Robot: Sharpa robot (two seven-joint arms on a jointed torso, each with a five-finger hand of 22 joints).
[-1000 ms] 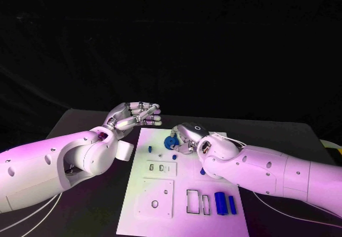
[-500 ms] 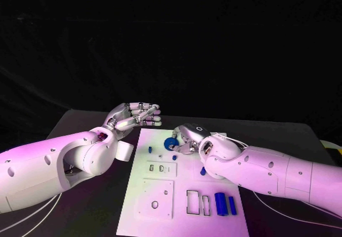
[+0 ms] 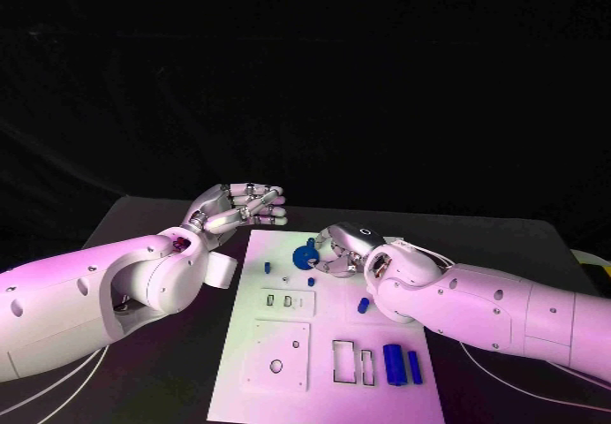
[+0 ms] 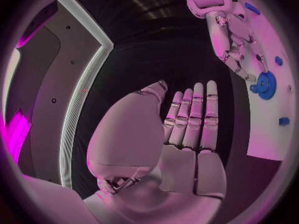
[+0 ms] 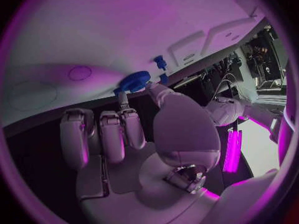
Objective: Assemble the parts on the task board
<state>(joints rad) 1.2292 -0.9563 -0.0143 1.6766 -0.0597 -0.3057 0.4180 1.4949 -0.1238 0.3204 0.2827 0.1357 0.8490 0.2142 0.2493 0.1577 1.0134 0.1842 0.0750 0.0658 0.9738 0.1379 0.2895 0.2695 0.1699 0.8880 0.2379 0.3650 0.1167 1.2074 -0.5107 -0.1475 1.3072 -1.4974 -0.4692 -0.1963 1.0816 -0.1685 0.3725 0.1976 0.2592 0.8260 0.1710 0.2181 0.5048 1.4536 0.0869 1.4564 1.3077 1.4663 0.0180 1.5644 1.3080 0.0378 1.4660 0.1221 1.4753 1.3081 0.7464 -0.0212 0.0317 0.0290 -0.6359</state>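
Gear (image 3: 307, 256), the blue toothed one, sits near the far edge of the task board (image 3: 287, 353), and my right hand (image 3: 342, 250) is right on it, thumb and a finger touching its rim in the right wrist view (image 5: 133, 81); whether it actually grips it, I can't tell. Left hand (image 3: 239, 208) hovers off the board's far left corner, fingers straight and together, holding nothing. Two blue cylinders (image 3: 403, 364) lie by the near right edge, small blue pegs (image 3: 268, 264) mid-board. The right forearm hides part of the right edge.
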